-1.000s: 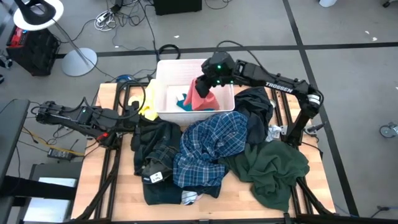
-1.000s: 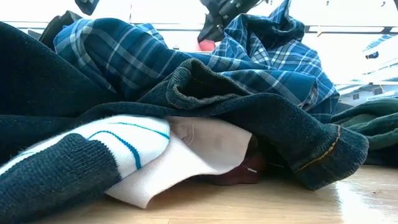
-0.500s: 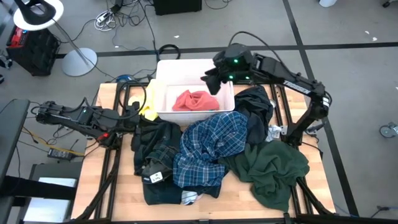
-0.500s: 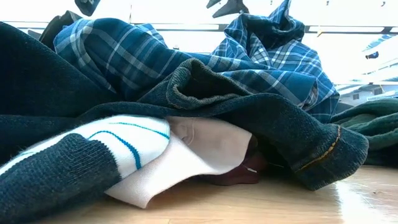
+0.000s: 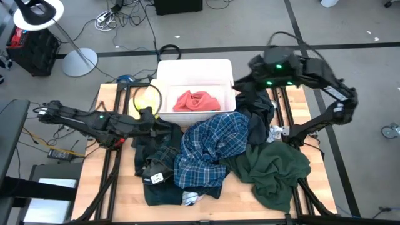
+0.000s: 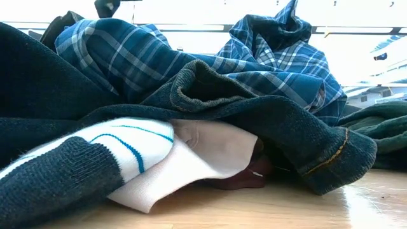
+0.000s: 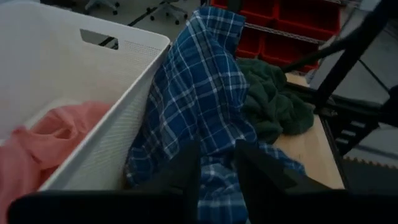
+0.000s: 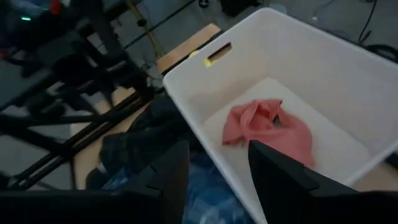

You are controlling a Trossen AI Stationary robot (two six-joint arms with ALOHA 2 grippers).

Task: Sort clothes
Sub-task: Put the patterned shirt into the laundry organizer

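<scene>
While the wooden tabletop [image 5: 125, 206] carries nearly everything, the heap of soft mixed-colour clothes [image 5: 219, 156] spreads from its middle toward the right and near edges, a blue plaid shirt [image 5: 209, 150] on top, a dark green garment [image 5: 275, 165] toward the right edge and dark denim-like cloth [image 5: 156, 147] on the left. Against the far edge stands a white rectangular plastic bin [image 5: 164, 94], holding a crumpled salmon pink garment [image 5: 197, 100]. Over the left part of the heap, the left gripper [image 5: 149, 119] hovers by the bin's near left corner, its fingers narrowly parted and empty, the plaid shirt lying straight ahead of them; it looks the nearer arm. Above the bin's right end, the right gripper [image 8: 214, 177] stands part open and empty.
</scene>
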